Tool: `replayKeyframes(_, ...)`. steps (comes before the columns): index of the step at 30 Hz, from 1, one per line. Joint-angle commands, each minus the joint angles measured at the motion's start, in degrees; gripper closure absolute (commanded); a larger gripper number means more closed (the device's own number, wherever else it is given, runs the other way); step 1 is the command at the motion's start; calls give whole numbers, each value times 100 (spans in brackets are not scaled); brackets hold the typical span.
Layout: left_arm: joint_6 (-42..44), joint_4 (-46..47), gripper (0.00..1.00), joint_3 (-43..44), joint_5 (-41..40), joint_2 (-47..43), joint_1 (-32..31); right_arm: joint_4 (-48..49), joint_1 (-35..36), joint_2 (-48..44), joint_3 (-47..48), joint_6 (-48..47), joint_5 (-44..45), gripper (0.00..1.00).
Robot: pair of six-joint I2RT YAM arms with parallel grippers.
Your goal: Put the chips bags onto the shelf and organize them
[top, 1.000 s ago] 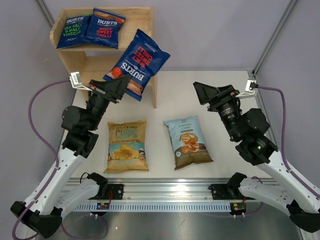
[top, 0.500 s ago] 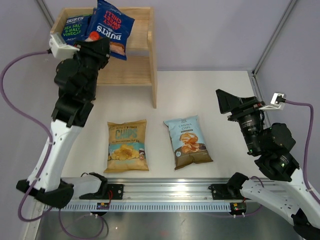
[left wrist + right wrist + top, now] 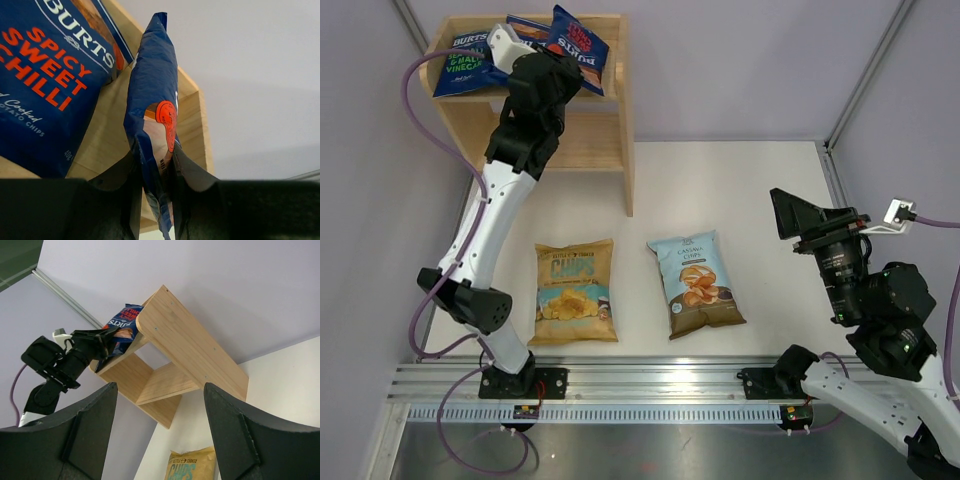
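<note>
My left gripper (image 3: 560, 68) is raised to the top tier of the wooden shelf (image 3: 605, 140) and is shut on the lower edge of a dark-blue BURTS bag (image 3: 578, 45). The bag stands edge-on between the jaws in the left wrist view (image 3: 152, 100). Beside it on that tier lie a Spicy Sweet Chilli BURTS bag (image 3: 45, 85), partly hidden by the arm from above, and a Sea Salt & Malt Vinegar BURTS bag (image 3: 460, 65). The yellow CHIPS bag (image 3: 575, 292) and the Cassava Chips bag (image 3: 695, 283) lie flat on the table. My right gripper (image 3: 798, 215) is open and empty at the right.
The shelf's lower tier (image 3: 585, 135) shows bare wood. The right wrist view shows the shelf (image 3: 190, 347) from the side, with the yellow bag (image 3: 192, 467) below it. Purple-grey walls enclose the table; a metal rail (image 3: 650, 385) runs along the near edge.
My left arm has carried the BURTS bag from in front of the shelf straight back to the top tier. My right arm has drawn back toward the right.
</note>
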Motion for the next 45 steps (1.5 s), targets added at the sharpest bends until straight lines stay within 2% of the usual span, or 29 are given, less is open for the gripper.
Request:
replayKeyframes(1, 75, 177, 93, 451, -238, 133, 19, -39, 18, -108, 24, -135, 188, 23)
replayKeyframes(17, -461, -456, 88, 1277, 570, 959, 2, -136, 18, -257, -20, -82, 188, 23)
replayKeyframes(20, -365, -692, 74, 1601, 702, 1099, -7, -145, 9, -310, -55, -64, 197, 23)
replayKeyframes(21, -269, -807, 62, 1646, 729, 1083, -7, -153, 18, -336, -64, -73, 215, 23)
replayKeyframes(28, 408, -1335, 39, 1918, 685, 1012, 19, -180, 18, -415, -55, -100, 241, 23)
replayKeyframes(35, 866, -1950, 31, 2358, 895, 1170, 107, -189, 27, -442, -73, -82, 224, 23)
replayKeyframes(38, 1068, -2196, 30, 2630, 1133, 1285, 177, -206, 10, -433, -47, -64, 197, 23)
replayKeyframes(45, 1411, -2460, 30, 2587, 1388, 1144, 239, -224, 18, -442, -55, -56, 162, 23)
